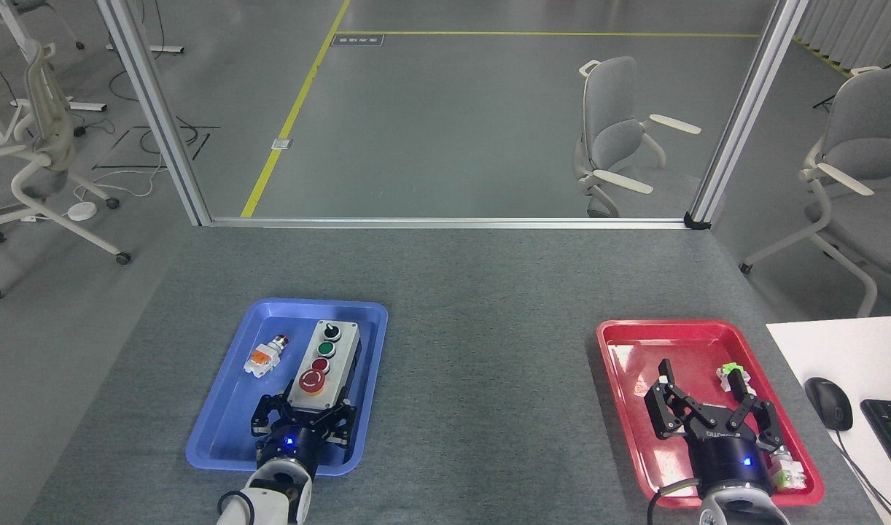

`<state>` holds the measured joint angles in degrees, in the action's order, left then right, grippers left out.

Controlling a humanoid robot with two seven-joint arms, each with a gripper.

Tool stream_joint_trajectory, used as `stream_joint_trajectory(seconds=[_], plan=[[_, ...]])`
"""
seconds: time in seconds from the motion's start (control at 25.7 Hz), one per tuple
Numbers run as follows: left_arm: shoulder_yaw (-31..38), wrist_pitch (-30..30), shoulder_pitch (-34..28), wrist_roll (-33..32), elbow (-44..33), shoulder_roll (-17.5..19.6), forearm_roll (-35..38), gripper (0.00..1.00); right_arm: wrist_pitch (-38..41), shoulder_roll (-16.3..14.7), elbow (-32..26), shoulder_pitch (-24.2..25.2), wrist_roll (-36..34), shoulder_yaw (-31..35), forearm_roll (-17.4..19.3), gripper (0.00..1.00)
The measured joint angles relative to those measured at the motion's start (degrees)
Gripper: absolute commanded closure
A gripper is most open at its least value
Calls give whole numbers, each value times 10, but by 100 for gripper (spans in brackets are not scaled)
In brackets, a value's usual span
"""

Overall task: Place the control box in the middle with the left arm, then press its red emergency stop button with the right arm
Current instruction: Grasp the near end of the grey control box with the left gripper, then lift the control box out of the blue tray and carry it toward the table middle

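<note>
The control box [324, 364] lies inside the blue tray [219, 408], in its right half, long side running away from me. Its right edge is just beside the tray's right rim, so I have little free room there. The red emergency stop button [313, 380] is at the near end of the box. My left gripper [304, 414] is at this near end, fingers spread on both sides of the box corner; I cannot tell if they touch it. To the left of the box, a small loose orange pushbutton [264, 356] lies in the tray, apart from the box.

The middle [489, 379] of the desk, between the two trays, is plain dark grey carpet-like surface. My right gripper [708, 405] hangs over the red tray [620, 364], fingers spread and holding nothing, near a small green part [730, 373].

Behind the desk stands an aluminium frame [445, 222], then grey floor with office chairs [617, 138].
</note>
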<state>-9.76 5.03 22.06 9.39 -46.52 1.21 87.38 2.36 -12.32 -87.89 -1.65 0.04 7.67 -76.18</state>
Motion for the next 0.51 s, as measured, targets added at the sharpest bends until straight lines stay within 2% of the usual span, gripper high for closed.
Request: stream_joint_trajectory(seconds=[0.08,0.51], plan=[[0,-4,2,0,4,3,-1,100,0,0,0,0,-2,0,0,2],[4,-35,-2,6,-13,8,-7,100,0,-1,1,1,-3,-1,0,2]])
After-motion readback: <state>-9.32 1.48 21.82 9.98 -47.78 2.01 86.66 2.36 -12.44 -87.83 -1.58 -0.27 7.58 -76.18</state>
